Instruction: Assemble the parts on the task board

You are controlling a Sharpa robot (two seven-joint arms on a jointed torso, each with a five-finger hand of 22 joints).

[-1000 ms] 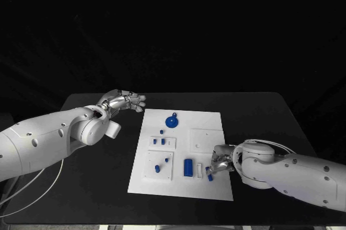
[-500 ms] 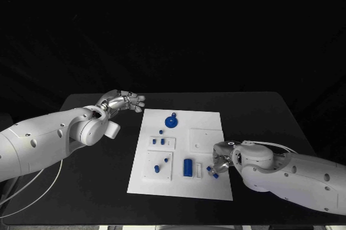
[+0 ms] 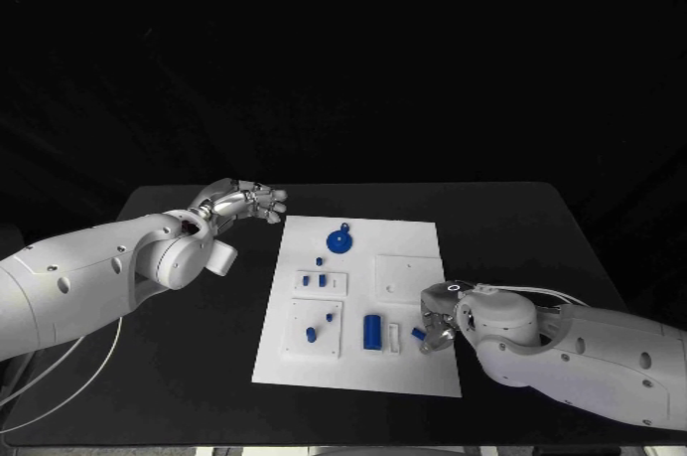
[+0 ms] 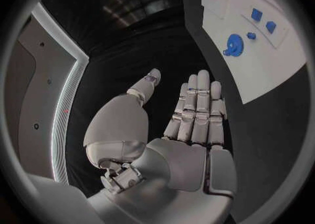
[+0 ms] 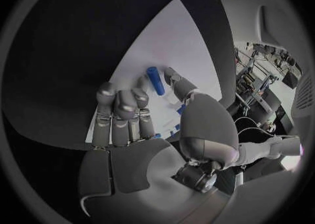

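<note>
Hovering over the task board, the right hand is curling its fingers beside small blue parts, holding nothing; the left hand is hanging wide open over the desk.

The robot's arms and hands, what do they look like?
Both arms are smooth glossy white shells with small dark dots. The left hand and right hand are silver metal with segmented fingers and rounded grey palm housings. Thin white cables loop beside each arm.

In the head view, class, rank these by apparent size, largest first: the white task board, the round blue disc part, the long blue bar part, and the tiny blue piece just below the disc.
1. White task board
2. Round blue disc part
3. Long blue bar part, a close call with the disc
4. Tiny blue piece
</note>
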